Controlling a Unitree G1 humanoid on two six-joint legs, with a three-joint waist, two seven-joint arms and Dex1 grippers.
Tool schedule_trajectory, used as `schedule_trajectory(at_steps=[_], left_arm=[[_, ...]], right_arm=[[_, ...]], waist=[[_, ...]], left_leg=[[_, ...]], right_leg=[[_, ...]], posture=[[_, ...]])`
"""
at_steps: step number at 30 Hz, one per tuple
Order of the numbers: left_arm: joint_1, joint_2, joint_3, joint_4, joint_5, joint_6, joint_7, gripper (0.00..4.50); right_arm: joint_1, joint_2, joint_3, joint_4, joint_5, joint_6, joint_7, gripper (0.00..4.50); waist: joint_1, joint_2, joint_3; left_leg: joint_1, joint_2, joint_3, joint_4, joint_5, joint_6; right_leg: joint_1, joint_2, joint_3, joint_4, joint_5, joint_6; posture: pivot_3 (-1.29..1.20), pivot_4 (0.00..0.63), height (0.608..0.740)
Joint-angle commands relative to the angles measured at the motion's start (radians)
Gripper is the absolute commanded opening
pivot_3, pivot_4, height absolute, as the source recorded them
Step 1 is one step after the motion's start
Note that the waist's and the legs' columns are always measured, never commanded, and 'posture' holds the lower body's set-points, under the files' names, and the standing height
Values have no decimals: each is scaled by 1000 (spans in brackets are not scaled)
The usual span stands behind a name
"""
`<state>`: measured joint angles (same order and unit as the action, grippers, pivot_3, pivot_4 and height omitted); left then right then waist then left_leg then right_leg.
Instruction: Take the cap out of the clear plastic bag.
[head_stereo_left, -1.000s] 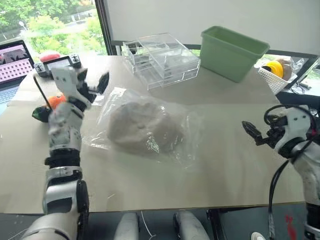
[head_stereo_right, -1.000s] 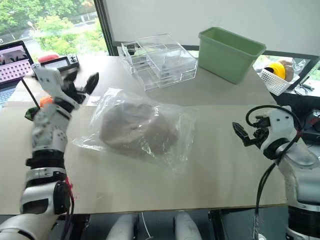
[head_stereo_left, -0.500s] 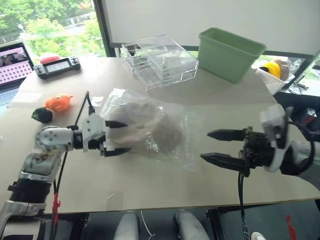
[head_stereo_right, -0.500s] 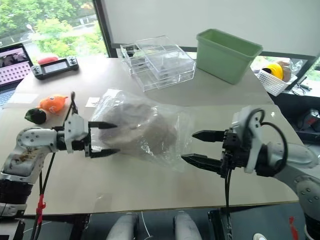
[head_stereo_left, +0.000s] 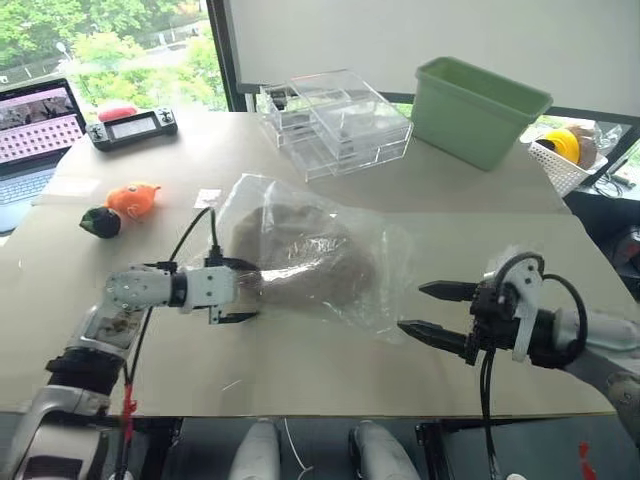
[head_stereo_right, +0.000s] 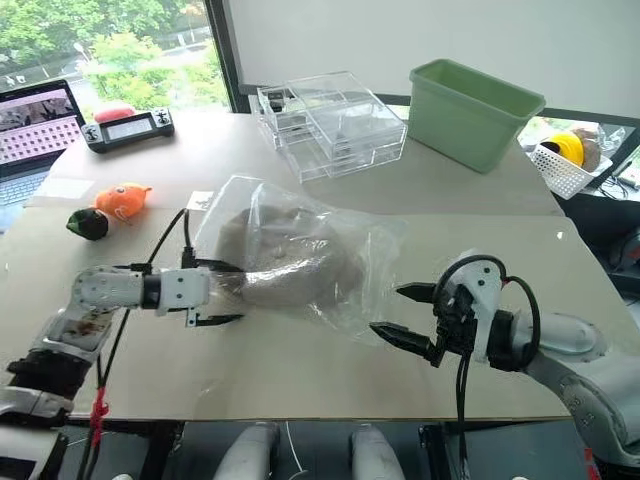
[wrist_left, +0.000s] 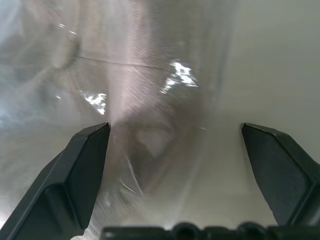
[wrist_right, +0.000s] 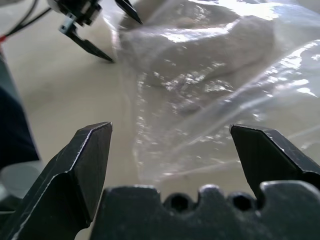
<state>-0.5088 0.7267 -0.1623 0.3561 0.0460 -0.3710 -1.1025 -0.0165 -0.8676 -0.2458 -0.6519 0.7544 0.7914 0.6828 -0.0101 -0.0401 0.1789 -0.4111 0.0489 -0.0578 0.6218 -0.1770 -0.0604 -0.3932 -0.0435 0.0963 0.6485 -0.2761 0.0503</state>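
A soft beige-grey fabric flat cap (head_stereo_left: 310, 265) lies inside a large, wrinkled clear plastic bag (head_stereo_left: 375, 270) in the middle of a pale table (head_stereo_left: 300, 365). A second ago both arms were raised and well apart from the bag; now both have come down to table level on either side of it. The left gripper (head_stereo_left: 243, 292), fingers spread wide, touches the bag's left end, one finger above the film and one above bare table beside it. The right gripper (head_stereo_left: 432, 309), also spread wide, sits just beside the bag's right corner. Nothing is gripped yet, so the cap remains fully bagged. The bundle's long axis runs left to right; which way the brim points cannot be made out.
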Motion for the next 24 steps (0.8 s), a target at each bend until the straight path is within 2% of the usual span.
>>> schedule_trajectory(at_steps=[1,9,12,22,24], left_arm=[[-72,-40,-30,61,63,-37,70,4468],[-124,-104,-81,90,113,-38,101,4468],[-128,-101,-95,89,123,-45,85,3661],[-158,-95,-121,117,156,-80,100,76],[-166,-91,-127,135,173,-120,116,6]], right_arm=[[67,5,-48,-37,-33,-67,24,4500],[117,15,-80,-54,-34,-79,19,4500],[118,21,-86,-63,-33,-73,9,4500],[103,36,-83,-66,-24,-63,-26,4500],[92,35,-80,-60,-22,-61,-29,4500]], waist=[[-2,0,0],[-7,0,0],[-6,0,0],[-5,0,0],[-5,0,0]], left_leg=[[-1,0,0,1,0,1],[0,0,0,4,-1,2],[1,0,0,4,-1,2],[0,0,0,4,-1,2],[0,0,0,4,-1,2]], right_leg=[[0,0,0,0,0,0],[2,0,0,0,1,1],[3,0,0,0,1,1],[3,0,0,0,1,1],[3,0,0,0,1,1]], posture=[[0,150,735],[0,150,735],[0,150,735],[0,150,735],[0,150,735]])
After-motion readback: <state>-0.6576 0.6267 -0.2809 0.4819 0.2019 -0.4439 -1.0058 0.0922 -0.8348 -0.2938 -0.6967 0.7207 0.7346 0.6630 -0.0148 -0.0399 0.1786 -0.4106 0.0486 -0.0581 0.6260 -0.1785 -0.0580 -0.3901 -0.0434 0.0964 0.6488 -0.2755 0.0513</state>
